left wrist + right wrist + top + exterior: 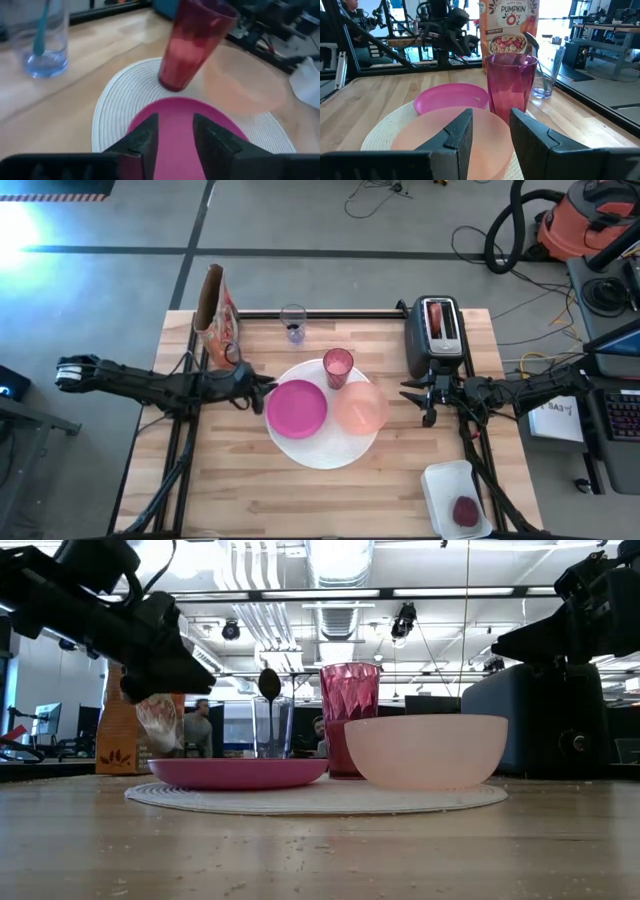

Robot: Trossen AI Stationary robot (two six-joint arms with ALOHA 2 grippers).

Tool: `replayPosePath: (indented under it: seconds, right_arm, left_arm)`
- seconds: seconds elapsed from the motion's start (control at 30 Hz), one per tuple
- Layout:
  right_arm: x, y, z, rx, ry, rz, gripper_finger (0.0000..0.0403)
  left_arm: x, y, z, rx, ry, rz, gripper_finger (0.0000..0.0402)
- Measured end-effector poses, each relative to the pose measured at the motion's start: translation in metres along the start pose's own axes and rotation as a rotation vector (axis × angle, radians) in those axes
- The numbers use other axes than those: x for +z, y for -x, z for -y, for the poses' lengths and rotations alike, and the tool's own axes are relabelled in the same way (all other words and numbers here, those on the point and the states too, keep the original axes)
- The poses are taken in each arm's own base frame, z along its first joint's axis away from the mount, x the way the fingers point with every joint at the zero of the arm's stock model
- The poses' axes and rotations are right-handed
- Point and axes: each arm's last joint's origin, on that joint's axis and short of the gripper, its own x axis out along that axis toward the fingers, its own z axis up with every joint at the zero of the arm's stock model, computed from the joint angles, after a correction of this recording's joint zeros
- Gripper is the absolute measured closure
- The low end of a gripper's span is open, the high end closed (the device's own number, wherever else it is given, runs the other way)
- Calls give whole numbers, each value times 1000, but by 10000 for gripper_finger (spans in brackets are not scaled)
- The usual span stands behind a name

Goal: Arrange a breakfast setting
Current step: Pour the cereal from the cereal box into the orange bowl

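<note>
A big white round disc [322, 448] lies mid-table. On it rest a magenta plate [297, 408], a translucent pink bowl [360, 408] and an upright pink tumbler [338, 367]. A blue-handled spoon [295, 330] stands in a clear glass [293, 321] behind them. Toasted bread [437, 318] sticks up from a toaster slot. A small dark-red fruit [466, 511] lies in a white tray. My left gripper [264, 388] is open and empty above the plate's left edge [175, 137]. My right gripper [410, 392] is open and empty, just right of the bowl [491, 131].
A black toaster [437, 340] stands at the far right, just behind my right gripper. A cereal box [218, 320] stands at the far left. The white tray [455, 495] sits at the near right corner. Bare wood shows along the table's near edge.
</note>
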Motion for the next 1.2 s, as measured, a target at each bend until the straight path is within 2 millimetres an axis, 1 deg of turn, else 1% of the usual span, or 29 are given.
replayPosePath:
  seconds: [0.17,0.27,0.4,0.53,0.67,0.83,0.93,1.03,1.2]
  right_arm:
    - [0,0,0,0,0,0,284]
    - [0,0,0,0,0,1,284]
    - [0,0,0,0,0,1,284]
    - [0,0,0,0,0,0,284]
    - [0,0,0,0,0,1,284]
    - [0,0,0,0,0,1,284]
    - [0,0,0,0,0,1,284]
    - [0,0,0,0,0,1,284]
    - [0,0,0,0,0,0,284]
  left_arm:
    - [-4,1,-4,59,101,-32,247]
    - [-2,3,-4,68,142,-61,221]
    - [4,9,-1,90,186,-125,202]
    - [22,20,4,161,180,-209,198]
    - [45,34,11,258,171,-278,198]
    - [63,48,14,395,179,-358,198]
    - [67,56,13,489,222,-418,198]
    - [69,62,11,564,239,-441,198]
    - [66,70,5,660,272,-466,198]
